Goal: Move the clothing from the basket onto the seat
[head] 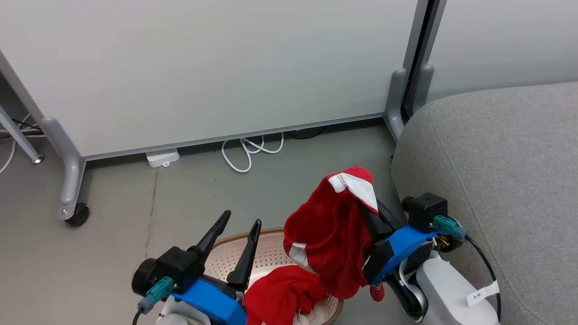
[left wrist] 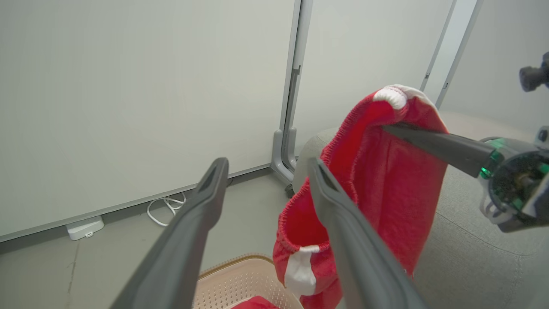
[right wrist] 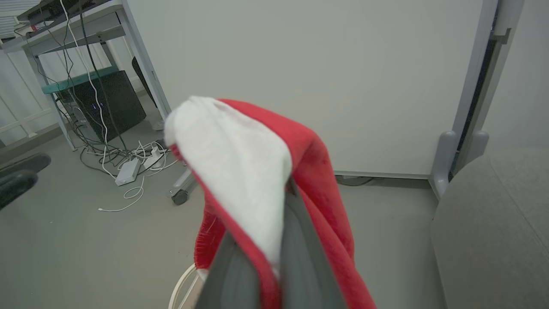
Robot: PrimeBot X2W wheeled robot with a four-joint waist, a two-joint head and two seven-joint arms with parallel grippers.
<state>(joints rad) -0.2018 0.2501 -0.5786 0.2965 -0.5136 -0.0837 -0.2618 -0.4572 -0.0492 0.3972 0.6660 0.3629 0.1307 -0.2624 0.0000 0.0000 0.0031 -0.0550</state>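
Right claw clamped shut on one red garment, pinched at a bunched fold up by the white trim; the cloth drapes over both fingers and hangs limp below. It hangs above the basket, at about 1 o'clock from it, with the grey seat just beside it at 3 o'clock, not touching as far as I can tell. Second red garment lies crumpled in the basket at 6 o'clock from the hanging one. Left claw has its jaws spread wide, holding nothing, hovering over the basket at 9 o'clock from the held piece. Handling call: light, soft knit, no stiffness at all, so it sags and swings from a single pinch and keeps no shape. Not fragile. Not slippery either, but a thin single layer could creep out of narrow fingers. Best hold looks like a thick fold or the gathered elastic edge seen from the left wrist. For the piece in the basket, go for the highest bump of the heap. Watch the low hem; it could snag the basket rim on the way to the seat.
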